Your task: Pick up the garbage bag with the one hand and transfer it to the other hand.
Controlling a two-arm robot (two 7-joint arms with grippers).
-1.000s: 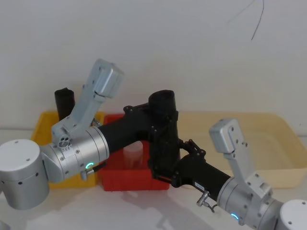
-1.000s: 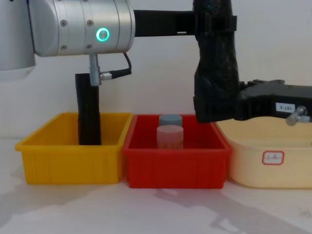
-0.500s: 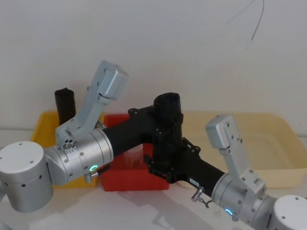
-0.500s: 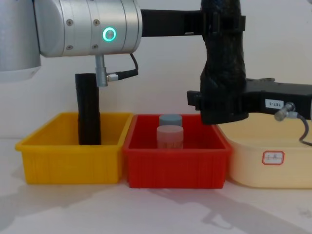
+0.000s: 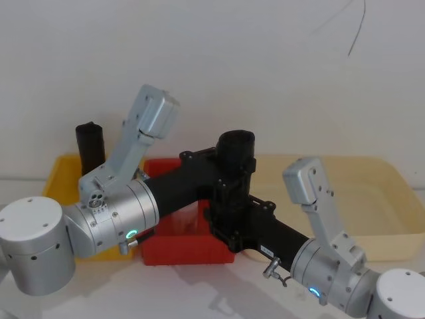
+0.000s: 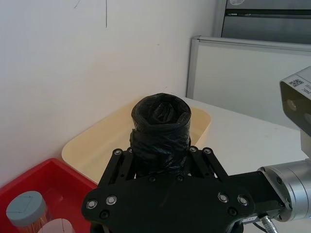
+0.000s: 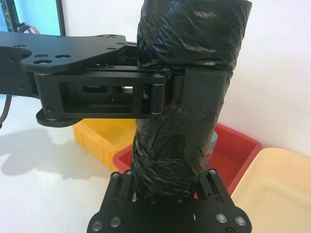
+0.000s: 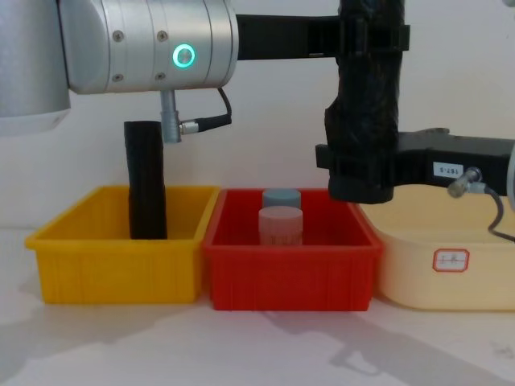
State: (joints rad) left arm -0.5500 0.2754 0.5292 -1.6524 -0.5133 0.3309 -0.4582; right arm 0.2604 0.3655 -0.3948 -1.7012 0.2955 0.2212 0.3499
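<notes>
1. Cream tub (image 8: 410,277). Low on the arm side of the right gripper (image 8: 358,169), well beneath it.

2. Red bin (image 8: 290,273). Beneath both grippers, apart from them.

3. Yellow bin (image 8: 113,269). Under the arm of the left gripper (image 8: 372,36), well back from its tips.

4. Garbage bag (image 8: 366,104). Held in the air. The left gripper crosses its upper end and the right gripper sits round its lower part, just under the left one.
   - Handling (judgement): this is the handover. The left gripper should keep its clamp until the right one's hold is firm. Crinkled plastic gives, so the squeeze should fall squarely across the body of the roll, not on loose film. The release should then be slow, with the left gripper drawn back along its own line of approach so the roll is not tipped.
   - Axis: long axis upright, near vertical. The rolled end points up, standing above the left gripper. The blunt end hangs just below the right gripper, toward the red bin.

5. Left gripper. Narrow, clamped on the garbage bag.

6. Right gripper. Set round the bag. Whether it has taken hold cannot be told.

7. Smooth black roll (image 8: 146,181). Upright in the yellow bin, well apart from both grippers.

8. Two jars (image 8: 280,227). In the red bin, below the right gripper and toward the left gripper's arm.
</notes>
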